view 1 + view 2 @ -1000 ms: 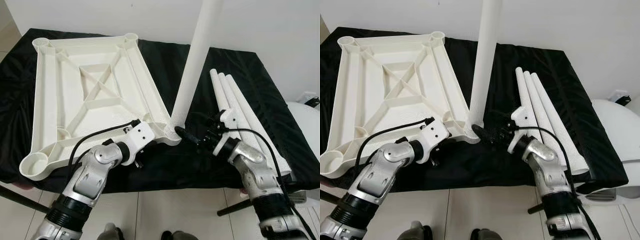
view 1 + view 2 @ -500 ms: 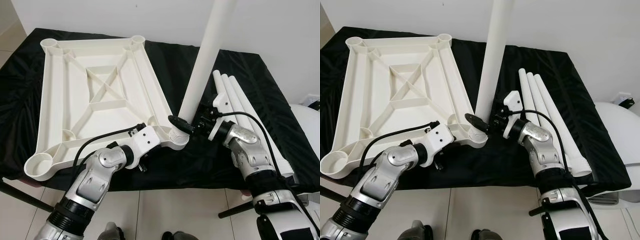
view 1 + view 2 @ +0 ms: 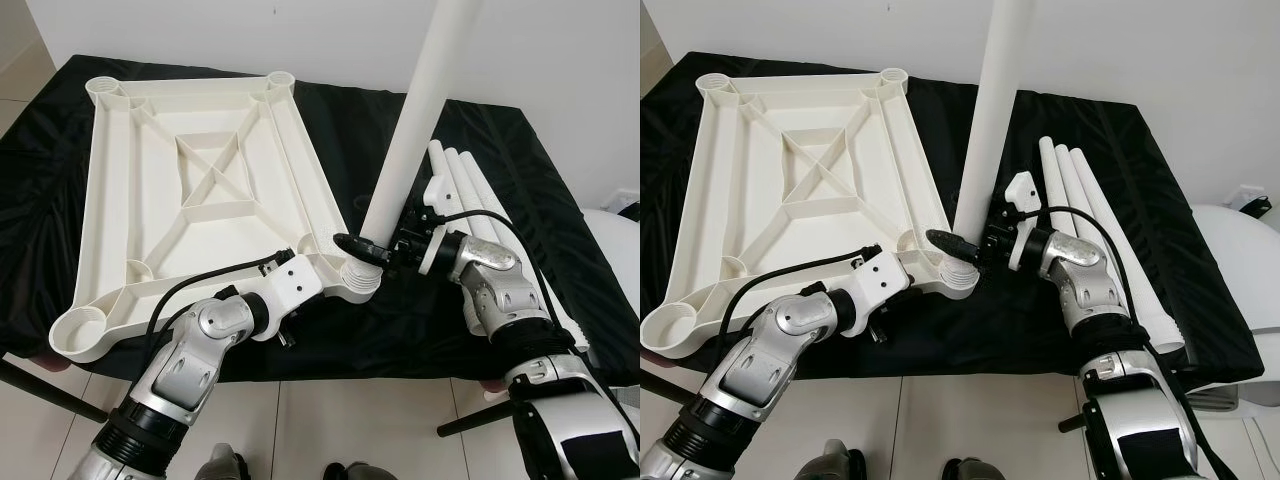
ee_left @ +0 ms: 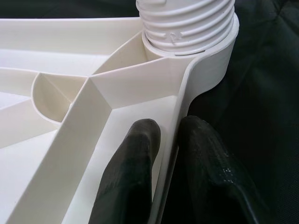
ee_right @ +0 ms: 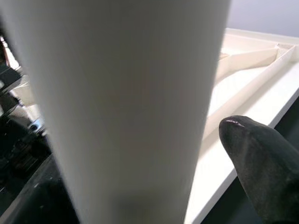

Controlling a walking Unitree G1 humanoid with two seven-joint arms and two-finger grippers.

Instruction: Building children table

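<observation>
The white table top [image 3: 300,160] lies upside down on a black cloth. A white leg [image 3: 415,130] stands upright in its near right corner socket, with the threaded end [image 4: 187,23] seated in the ring. My left gripper [image 4: 170,135] is shut on the table top's rim just beside that socket, one finger on each side of the wall. My right gripper [image 3: 365,245] reaches in from the right and straddles the leg just above the socket. One black finger [image 5: 257,158] stands a little off the leg's side; the other is hidden.
Three spare white legs [image 3: 475,195] lie side by side on the cloth right of the standing leg. The cloth-covered table [image 3: 520,140] ends at a near edge above tiled floor. A white rounded object [image 3: 615,235] sits at the far right.
The camera has shifted. My right gripper rose from low beside the socket to around the leg's lower part. The left gripper keeps its hold on the rim.
</observation>
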